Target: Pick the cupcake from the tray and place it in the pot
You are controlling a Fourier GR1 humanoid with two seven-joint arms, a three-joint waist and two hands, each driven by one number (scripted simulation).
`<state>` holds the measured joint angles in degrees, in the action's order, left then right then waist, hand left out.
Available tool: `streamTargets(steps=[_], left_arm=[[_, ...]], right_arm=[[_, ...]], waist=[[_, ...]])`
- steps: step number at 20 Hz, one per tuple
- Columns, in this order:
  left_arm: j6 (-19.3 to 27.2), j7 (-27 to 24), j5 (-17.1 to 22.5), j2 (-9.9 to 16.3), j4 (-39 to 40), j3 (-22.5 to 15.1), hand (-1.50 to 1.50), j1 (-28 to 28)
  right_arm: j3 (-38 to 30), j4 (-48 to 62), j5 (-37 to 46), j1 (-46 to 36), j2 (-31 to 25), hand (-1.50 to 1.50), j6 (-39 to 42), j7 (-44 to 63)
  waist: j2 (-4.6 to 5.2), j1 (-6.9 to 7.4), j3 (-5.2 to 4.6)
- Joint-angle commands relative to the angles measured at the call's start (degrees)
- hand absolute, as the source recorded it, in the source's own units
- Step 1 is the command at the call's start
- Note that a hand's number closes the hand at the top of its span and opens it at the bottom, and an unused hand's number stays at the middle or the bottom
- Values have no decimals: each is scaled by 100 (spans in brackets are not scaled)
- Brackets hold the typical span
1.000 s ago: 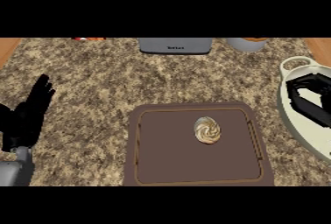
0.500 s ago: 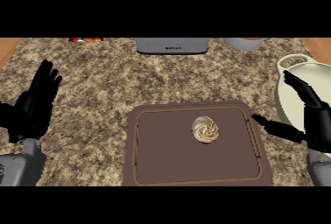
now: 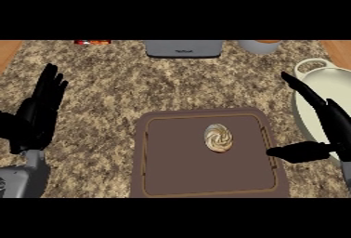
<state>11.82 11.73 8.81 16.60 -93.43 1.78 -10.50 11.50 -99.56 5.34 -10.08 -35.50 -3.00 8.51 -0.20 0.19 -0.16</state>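
Brown tray [image 3: 165, 176], cream-swirled cupcake [image 3: 218, 138], cream pot [image 3: 322, 79], speckled brown-beige counter [image 3: 137, 88]

A speckled brown granite counter [image 3: 130, 95] fills the view, with wood showing at both upper corners. A grey appliance [image 3: 183, 48] sits at its far edge.

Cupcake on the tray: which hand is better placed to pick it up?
The right hand. It is open beside the tray, its thumb pointing toward the cupcake, with the pot right behind it. The left hand rests open at the left edge, farther away.
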Motion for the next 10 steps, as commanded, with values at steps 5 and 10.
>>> streamTargets(steps=[5, 10], left_arm=[[-56, -42, 3, -19, 347, 82, 0, -349], [54, 128, -99, -46, 39, 111, 0, -218]], right_arm=[[1142, -401, 295, -1151, -224, -150, 1450, 2510], [1686, -657, 418, -1439, 618, -150, 1679, 3877]], waist=[[28, 50, -2], [9, 11, 10]])
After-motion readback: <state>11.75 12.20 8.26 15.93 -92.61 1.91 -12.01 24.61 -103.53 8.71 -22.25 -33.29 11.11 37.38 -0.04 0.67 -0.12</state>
